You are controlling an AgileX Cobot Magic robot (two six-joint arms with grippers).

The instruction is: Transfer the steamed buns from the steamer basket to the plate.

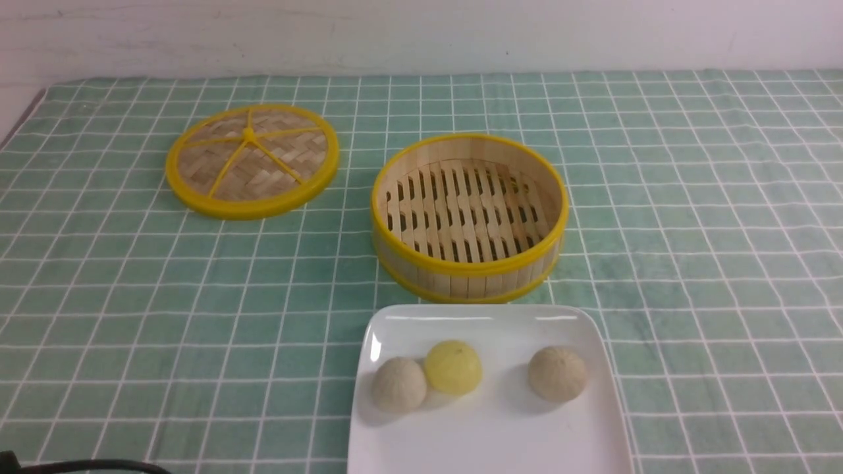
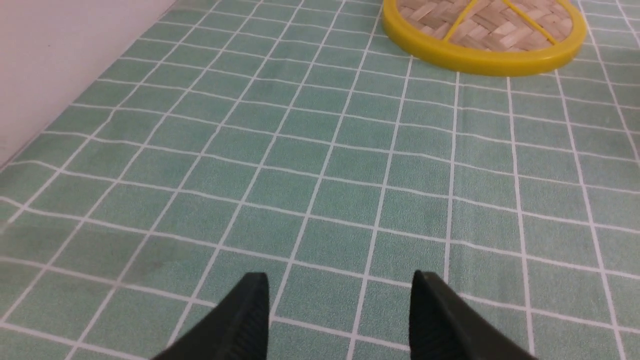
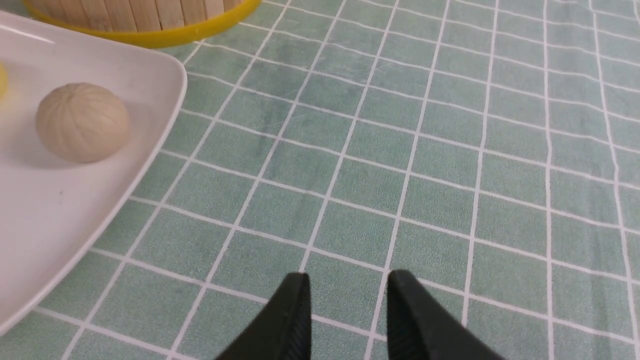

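Note:
Three steamed buns lie on the white square plate (image 1: 500,438) at the front: a beige bun (image 1: 398,384) touching a yellow bun (image 1: 453,367), and another beige bun (image 1: 557,374) apart to the right. Just behind the plate, the bamboo steamer basket (image 1: 469,217) holds nothing. Neither gripper shows in the front view. My left gripper (image 2: 338,277) hovers open over bare cloth, nothing between its fingers. My right gripper (image 3: 349,276) is open with a narrower gap, over cloth to the right of the plate (image 3: 100,210); the right-hand beige bun (image 3: 81,122) lies near that plate's corner.
The woven lid (image 1: 250,161) with a yellow rim lies flat at the back left, also in the left wrist view as the lid (image 2: 485,30). A green checked cloth covers the table. A white wall (image 2: 50,60) borders its left side. A black cable (image 1: 85,466) lies at the front left.

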